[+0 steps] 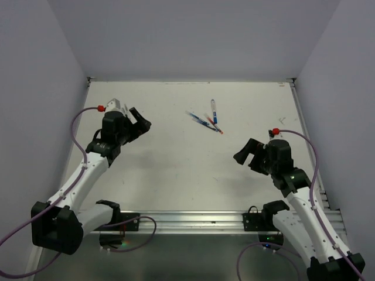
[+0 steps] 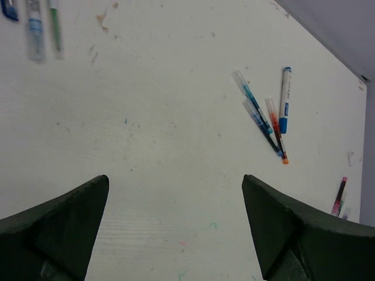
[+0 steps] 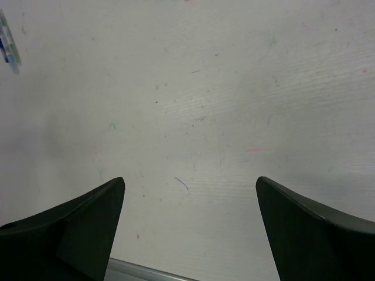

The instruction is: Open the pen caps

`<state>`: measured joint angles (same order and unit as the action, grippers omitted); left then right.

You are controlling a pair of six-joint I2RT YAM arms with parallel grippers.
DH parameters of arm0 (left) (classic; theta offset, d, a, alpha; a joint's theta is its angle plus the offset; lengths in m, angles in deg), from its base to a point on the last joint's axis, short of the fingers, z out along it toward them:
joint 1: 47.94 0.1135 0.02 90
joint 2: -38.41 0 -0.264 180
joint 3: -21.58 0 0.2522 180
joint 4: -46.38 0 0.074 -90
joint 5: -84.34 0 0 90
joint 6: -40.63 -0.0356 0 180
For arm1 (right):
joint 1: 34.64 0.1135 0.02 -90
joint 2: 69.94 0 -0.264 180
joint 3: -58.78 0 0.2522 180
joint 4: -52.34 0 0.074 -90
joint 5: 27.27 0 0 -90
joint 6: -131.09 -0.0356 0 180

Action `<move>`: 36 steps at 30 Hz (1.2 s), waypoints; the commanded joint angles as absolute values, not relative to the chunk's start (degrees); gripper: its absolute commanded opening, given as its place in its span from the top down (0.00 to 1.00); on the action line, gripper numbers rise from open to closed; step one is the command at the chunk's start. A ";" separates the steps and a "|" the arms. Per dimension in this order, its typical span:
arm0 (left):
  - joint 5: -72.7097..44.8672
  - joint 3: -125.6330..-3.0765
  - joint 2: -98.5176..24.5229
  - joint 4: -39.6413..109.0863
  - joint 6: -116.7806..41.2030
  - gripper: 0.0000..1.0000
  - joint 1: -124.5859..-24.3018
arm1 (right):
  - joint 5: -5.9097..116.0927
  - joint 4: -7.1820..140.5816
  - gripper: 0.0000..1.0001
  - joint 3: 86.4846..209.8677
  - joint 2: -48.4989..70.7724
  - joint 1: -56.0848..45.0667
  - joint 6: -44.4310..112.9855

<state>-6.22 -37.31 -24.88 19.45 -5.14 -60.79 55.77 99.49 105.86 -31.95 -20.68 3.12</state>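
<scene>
Several thin pens lie in a small cluster at the table's middle back point(image 1: 206, 120). In the left wrist view they are a white pen point(image 2: 285, 93) with a blue cap point(image 2: 283, 124), two clear pens with blue ink point(image 2: 256, 114) and a clear pen with red ink point(image 2: 275, 136) ending in an orange tip. My left gripper point(image 1: 140, 120) point(image 2: 175, 178) is open and empty, left of the cluster and well apart from it. My right gripper point(image 1: 246, 155) point(image 3: 190, 179) is open and empty over bare table, near and to the right of the pens.
More pens lie at the top left of the left wrist view point(image 2: 35, 29), one with a green core point(image 2: 54, 26), beside a blue piece point(image 2: 9, 9). A pink pen point(image 2: 340, 196) lies at its right edge. A clear pen point(image 3: 9, 44) shows at the right wrist view's left edge. A metal rail point(image 1: 193, 219) runs along the near edge.
</scene>
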 commanded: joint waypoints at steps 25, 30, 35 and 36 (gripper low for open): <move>5.06 -66.36 -60.72 12.05 -8.76 0.19 -51.02 | 47.27 92.65 0.01 114.37 -16.34 -20.66 8.66; 6.64 -72.59 -65.82 12.59 -11.31 0.32 -50.93 | 44.80 89.15 0.01 114.03 -15.28 -20.57 8.05; 7.69 -79.88 -72.32 8.81 -12.54 0.30 -50.67 | 44.63 87.46 0.01 113.06 -16.33 -20.57 7.43; 8.66 -80.77 -73.20 8.19 -12.54 0.30 -50.67 | 44.63 87.29 0.01 112.97 -16.50 -20.57 7.43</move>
<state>5.06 -76.28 -70.97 11.36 -10.58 -51.06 46.44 90.64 111.66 -15.14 -20.66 8.01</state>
